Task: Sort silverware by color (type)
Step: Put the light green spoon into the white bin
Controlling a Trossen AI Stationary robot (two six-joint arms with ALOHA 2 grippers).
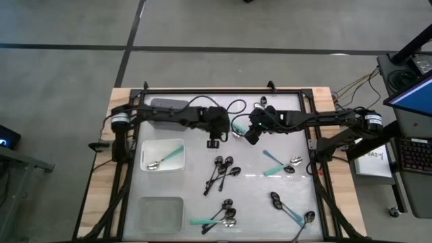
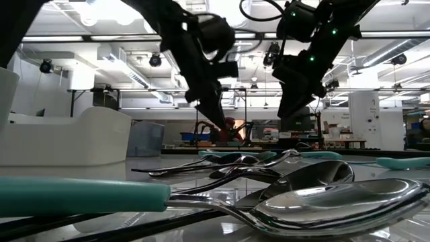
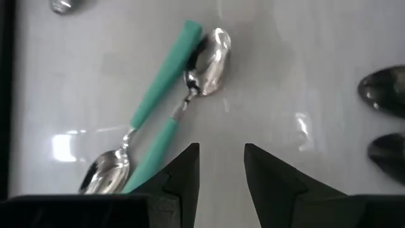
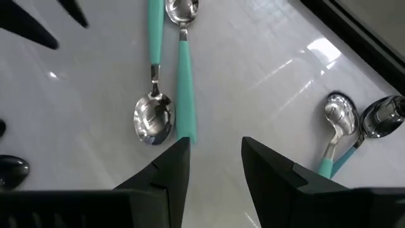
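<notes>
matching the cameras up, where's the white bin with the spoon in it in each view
High view: white bin left of the table's middle, one teal-handled spoon inside.
Low view: its white wall at the left edge; contents hidden.
Left wrist view: not in it.
Right wrist view: not in it.
Shared landmark: the open left end effector, hanging just right of the bin.

My two arms are dark, nearly black, built of jointed tube sections; each shoulder base carries a silver ring, at nine o'clock and three o'clock of the table as seen from above; a thin black cable loops off my left arm near its wrist; small green lights glow on my right arm's housing in the low view; my left gripper (image 3: 221, 174) has two matte black wedge-shaped fingers; my right gripper (image 4: 215, 168) has the same black, angular, flat-faced fingers.
</notes>
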